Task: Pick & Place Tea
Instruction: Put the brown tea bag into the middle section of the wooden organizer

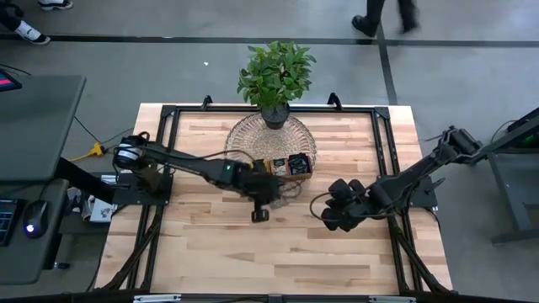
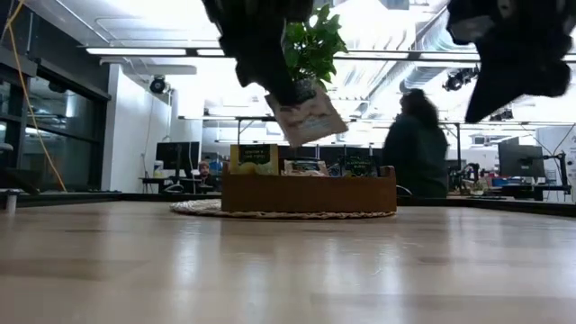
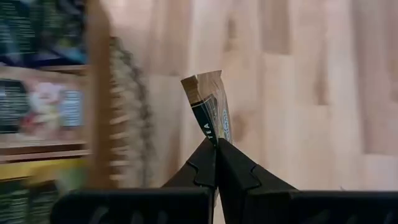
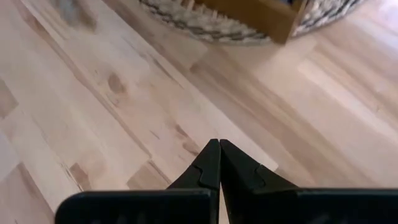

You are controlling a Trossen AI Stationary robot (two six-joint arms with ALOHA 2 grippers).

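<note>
My left gripper (image 1: pixel 261 202) (image 3: pixel 216 142) hangs over the table just in front of the wooden tray (image 1: pixel 290 164) (image 2: pixel 306 193) and is shut on one pale tea sachet (image 2: pixel 308 117) (image 3: pixel 211 102) with a dark band. More sachets (image 2: pixel 255 159) stand upright in the tray's compartments. The tray rests on a round woven mat (image 1: pixel 244 139) (image 3: pixel 127 112). My right gripper (image 1: pixel 330 215) (image 4: pixel 219 143) is shut on nothing, raised above bare wood to the right of the tray's near corner (image 4: pixel 261 15). My left gripper pinches the sachet by one edge (image 3: pixel 208 127) between its two fingertips, coming from above with the fingers pointing down. The sachet is lifted clear of the table and hangs tilted below the fingers (image 2: pixel 270 72).
A potted plant (image 1: pixel 274 71) (image 2: pixel 310 45) stands at the mat's far side, behind the tray. Bare wooden tabletop (image 1: pixel 253 252) spreads along the near side and to the left. A person (image 2: pixel 414 153) stands in the room beyond the table.
</note>
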